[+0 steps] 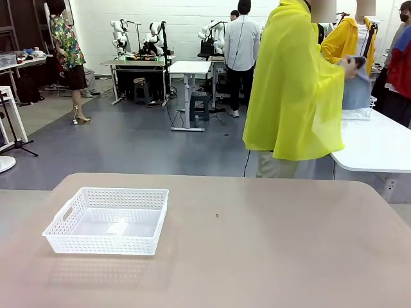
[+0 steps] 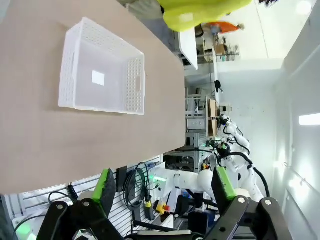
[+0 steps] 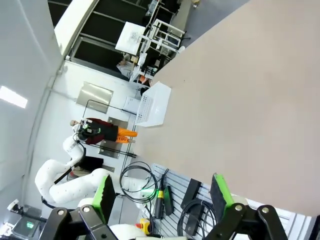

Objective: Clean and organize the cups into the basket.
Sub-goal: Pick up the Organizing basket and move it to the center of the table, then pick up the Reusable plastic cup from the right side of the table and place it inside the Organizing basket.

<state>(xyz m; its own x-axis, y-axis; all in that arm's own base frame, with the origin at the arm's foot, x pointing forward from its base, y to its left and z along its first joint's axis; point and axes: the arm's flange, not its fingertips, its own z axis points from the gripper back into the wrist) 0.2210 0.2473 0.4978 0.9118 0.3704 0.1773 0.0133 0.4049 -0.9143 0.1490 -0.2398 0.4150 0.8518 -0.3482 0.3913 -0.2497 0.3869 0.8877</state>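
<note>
Tan table [image 1: 276, 250], white basket [image 1: 109, 221] at left, yellow-caped person [image 1: 292, 83] beyond far edge; left claw [image 2: 164, 174], right claw [image 3: 162, 179] released.

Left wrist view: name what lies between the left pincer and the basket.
Just bare tabletop between the left pincer and the basket, seen in the left wrist view.

The table [image 1: 270, 244] is free in the middle and right; only the basket [image 1: 103, 244] stands on its left part, open above.
</note>
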